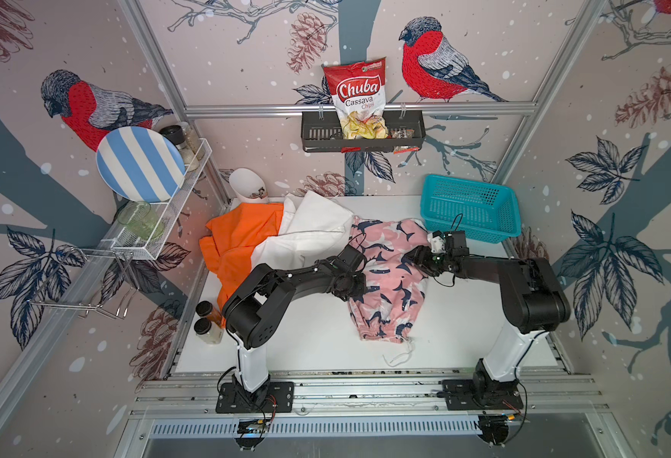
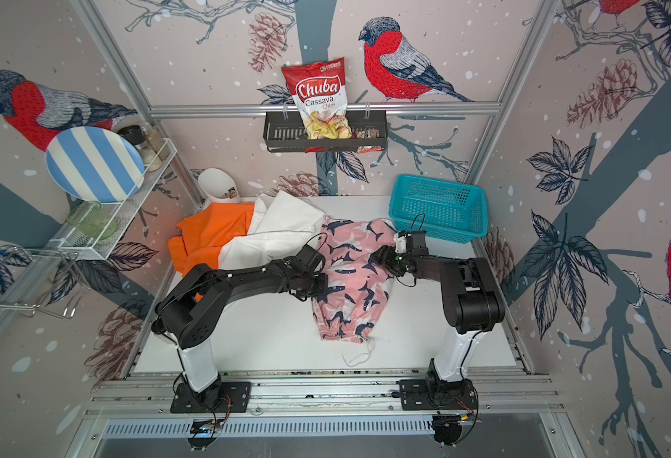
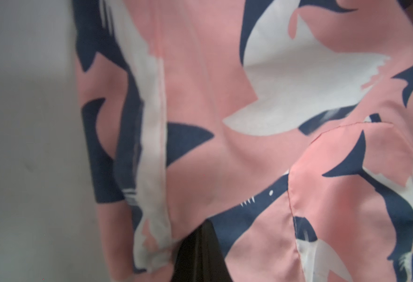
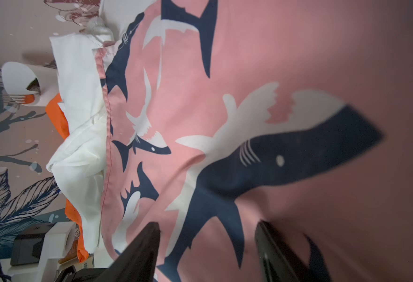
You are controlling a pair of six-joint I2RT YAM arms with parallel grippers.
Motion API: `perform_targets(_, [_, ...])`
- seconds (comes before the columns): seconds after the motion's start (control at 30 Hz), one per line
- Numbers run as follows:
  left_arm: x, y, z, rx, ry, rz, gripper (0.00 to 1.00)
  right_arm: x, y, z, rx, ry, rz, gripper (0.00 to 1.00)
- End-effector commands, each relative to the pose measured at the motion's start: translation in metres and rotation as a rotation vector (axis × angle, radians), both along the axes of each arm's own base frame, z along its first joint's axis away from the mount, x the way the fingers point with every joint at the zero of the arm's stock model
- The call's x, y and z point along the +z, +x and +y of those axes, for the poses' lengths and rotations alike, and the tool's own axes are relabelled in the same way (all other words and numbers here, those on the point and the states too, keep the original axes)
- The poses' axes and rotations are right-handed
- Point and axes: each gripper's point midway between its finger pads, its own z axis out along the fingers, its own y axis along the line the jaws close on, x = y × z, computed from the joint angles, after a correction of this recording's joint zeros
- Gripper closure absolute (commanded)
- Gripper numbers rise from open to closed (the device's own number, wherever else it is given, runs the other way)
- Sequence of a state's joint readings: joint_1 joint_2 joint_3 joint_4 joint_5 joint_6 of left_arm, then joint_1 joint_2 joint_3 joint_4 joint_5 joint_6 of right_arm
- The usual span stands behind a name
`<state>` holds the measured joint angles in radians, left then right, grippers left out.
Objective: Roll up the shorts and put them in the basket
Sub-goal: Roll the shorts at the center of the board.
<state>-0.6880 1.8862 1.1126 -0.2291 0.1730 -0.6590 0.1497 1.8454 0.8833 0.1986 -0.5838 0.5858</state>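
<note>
Top views show the pink shark-print shorts (image 1: 385,277) spread on the white tabletop (image 1: 306,345), waistband toward the robot, between the two arms. The left end effector (image 1: 351,284) sits at the shorts' left edge, shut over the pink cloth, which lies behind its dark fingers (image 3: 195,251) in the left wrist view. The right end effector (image 4: 207,223) hovers released over the right edge, jaws apart just above the print. White shorts (image 1: 314,226) and orange shorts (image 1: 238,242) lie heaped further left.

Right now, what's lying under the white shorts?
The white shorts overlap the orange shorts, whose edge disappears beneath them. The pink shark-print shorts border their other side. Anything else underneath is covered by the cloth.
</note>
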Motion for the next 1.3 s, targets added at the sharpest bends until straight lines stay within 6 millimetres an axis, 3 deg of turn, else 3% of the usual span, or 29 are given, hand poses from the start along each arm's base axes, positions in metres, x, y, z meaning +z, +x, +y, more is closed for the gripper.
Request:
perform_targets(0.0, [-0.011,0.006,0.024,-0.023,0.113,0.013,0.94,-0.008,0.006,0.001,-0.017,0.007,-0.008,0.33])
perform_targets(0.17, [0.021,0.023,0.025,-0.011,0.093,-0.043,0.93,0.028,0.007,0.004,0.023,-0.033,-0.106,0.3])
perform_targets(0.33, [0.06,0.018,0.018,0.002,0.031,-0.079,0.92,0.077,-0.007,0.005,0.071,-0.124,-0.219,0.28])
perform_targets(0.53, [0.094,-0.025,-0.02,-0.085,-0.072,-0.06,0.9,0.133,-0.036,0.007,0.116,-0.191,-0.352,0.26])
perform_targets(0.63, [0.088,-0.059,-0.027,-0.123,-0.11,-0.016,0.9,0.152,-0.051,0.004,0.128,-0.208,-0.388,0.26])
perform_targets(0.73, [0.071,-0.086,-0.022,-0.14,-0.121,0.034,0.91,0.166,-0.068,0.001,0.134,-0.253,-0.432,0.25])
perform_targets(0.87, [0.038,-0.108,-0.005,-0.13,-0.103,0.098,0.91,0.167,-0.096,0.013,0.202,-0.347,-0.521,0.2])
perform_targets(0.97, [0.016,-0.112,0.007,-0.117,-0.055,0.111,0.91,0.154,-0.129,0.039,0.348,-0.473,-0.612,0.09])
perform_targets(1.03, [0.0,-0.112,0.015,-0.108,-0.005,0.129,0.92,0.142,-0.155,0.057,0.473,-0.587,-0.706,0.0])
perform_targets(1.17, [-0.016,-0.107,0.029,-0.08,0.059,0.117,0.94,0.112,-0.196,0.081,0.725,-0.739,-0.821,0.0])
perform_targets(1.27, [-0.021,-0.103,0.039,-0.053,0.076,0.119,0.94,0.082,-0.219,0.086,0.915,-0.85,-0.846,0.0])
